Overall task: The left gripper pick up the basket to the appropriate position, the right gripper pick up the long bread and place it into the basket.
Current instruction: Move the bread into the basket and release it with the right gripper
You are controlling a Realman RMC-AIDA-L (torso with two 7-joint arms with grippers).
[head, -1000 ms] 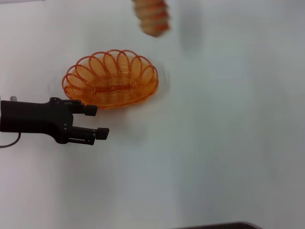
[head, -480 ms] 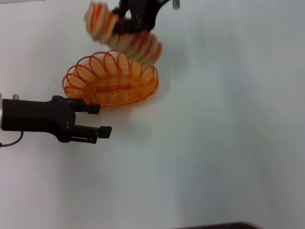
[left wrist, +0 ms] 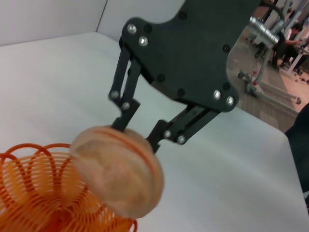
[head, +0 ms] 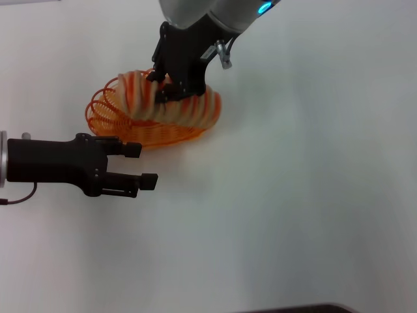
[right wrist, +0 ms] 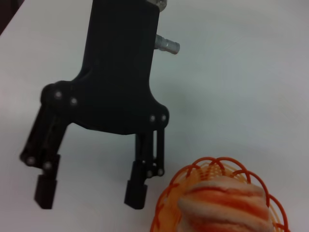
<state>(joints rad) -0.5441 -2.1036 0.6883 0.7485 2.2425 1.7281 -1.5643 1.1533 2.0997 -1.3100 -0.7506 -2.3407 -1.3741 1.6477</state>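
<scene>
Orange wire basket (head: 124, 120) rests on the table. The right gripper (head: 171, 83), clamped on the long bread (head: 176, 107), has descended over it; release comes next. The left gripper (head: 140, 164) waits beside it, fingers spread, empty.

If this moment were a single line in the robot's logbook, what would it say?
right claw: shut on long bread, over basket | left claw: open, empty, beside basket | bread: not released | basket: on table
</scene>
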